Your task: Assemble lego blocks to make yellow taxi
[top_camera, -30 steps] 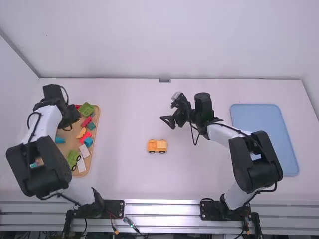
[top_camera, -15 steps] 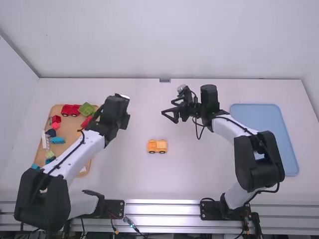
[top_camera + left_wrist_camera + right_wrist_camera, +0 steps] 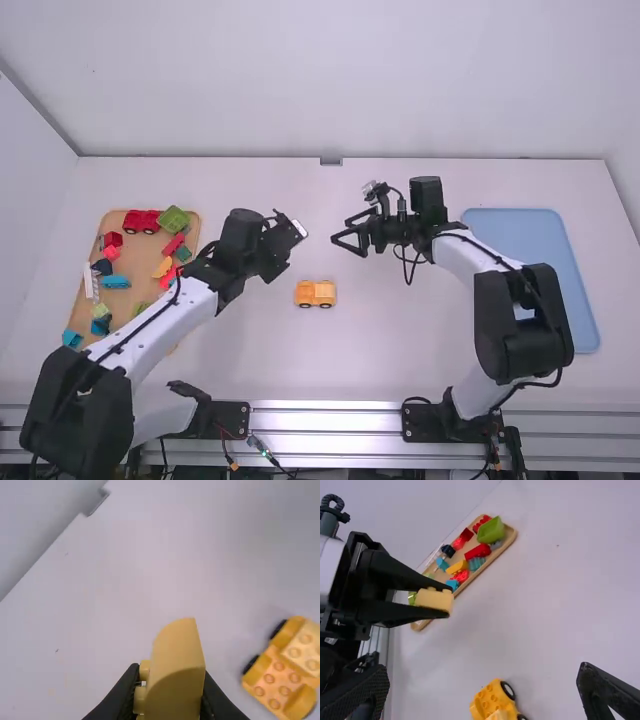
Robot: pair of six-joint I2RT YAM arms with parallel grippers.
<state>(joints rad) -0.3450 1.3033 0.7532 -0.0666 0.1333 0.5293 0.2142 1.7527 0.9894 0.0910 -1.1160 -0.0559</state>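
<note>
Two black wheels showed along one side of the yellow wheeled lego base (image 3: pixel 309 294), which stood upright on the white table (image 3: pixel 400 345), near the middle. A paler yellow block (image 3: pixel 306 647) sat on top of it, covering part of its studs. A second yellow lego block, with a curved face (image 3: pixel 175 672), was pinched between the fingertips of the left gripper (image 3: pixel 276 264), its studs facing out sideways past them. That gripper was raised above the table, to the left of the wheeled base and a little farther from the camera in the high view. The right gripper (image 3: pixel 342 230) was beyond the base and to its right, its two fingers spread wide with nothing between them.

Well to the left lay the wooden tray (image 3: pixel 148 246), with a red wheeled base (image 3: pixel 141 221) and a green block (image 3: pixel 173 219) at its far end, a blue piece (image 3: pixel 115 282) nearer, and more coloured pieces around. The left arm reached across its near right part. Well to the right lay the light blue tray (image 3: pixel 520 245).
</note>
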